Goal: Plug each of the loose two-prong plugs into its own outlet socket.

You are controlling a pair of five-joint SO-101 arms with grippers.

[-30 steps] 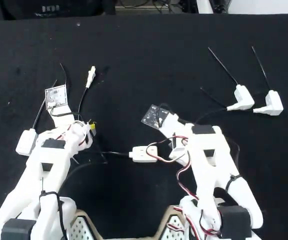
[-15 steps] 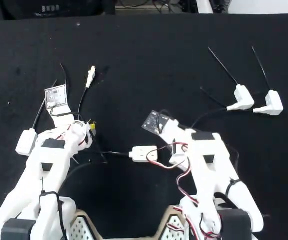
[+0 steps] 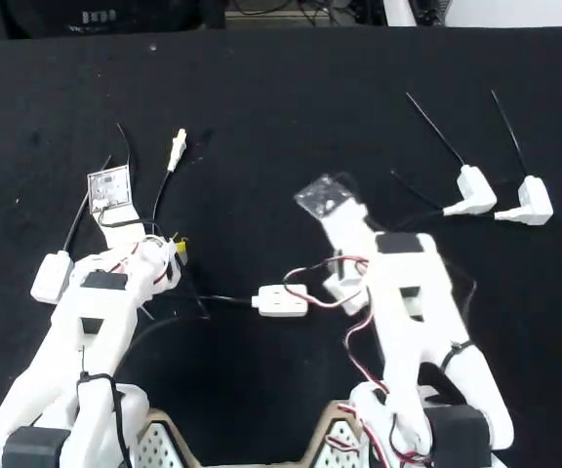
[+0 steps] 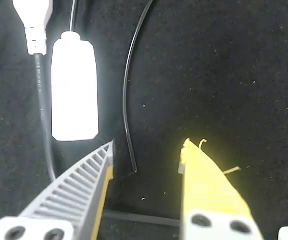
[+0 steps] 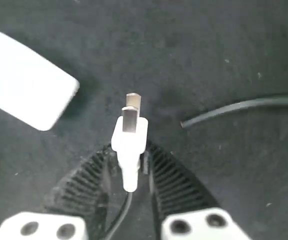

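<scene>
Moved: right arm (image 3: 408, 292) has swung its wrist up the table, away from the middle socket (image 3: 281, 300); left arm (image 3: 96, 312) has kept still
Right gripper (image 5: 129, 150): fingers closed on a white plug (image 5: 130, 132), pinching its body from both sides; the two prongs point out past the fingertips; its cord runs back between the fingers
Ahead of the plug: white block (image 5: 26, 97) lies to one side of the prongs, apart from them; loose end of a black cord (image 5: 234, 107) lies to the other side; bare black cloth (image 5: 184, 40) straight in front
Left gripper (image 4: 146, 150): fingers spread wide, holding nothing
Around the left fingers: thin cord (image 4: 130, 75) ends in the gap between the tips; socket block (image 4: 74, 90) lies just past the grey finger (image 4: 84, 180); white connector (image 4: 34, 20) sits beside that block
Elsewhere on the table (image 3: 281, 88): slim plug (image 3: 177, 149) lies beyond the left arm; angled piece (image 3: 473, 190) and second angled piece (image 3: 533, 202) lie side by side at the far right, each with a black cord, well apart from both arms
</scene>
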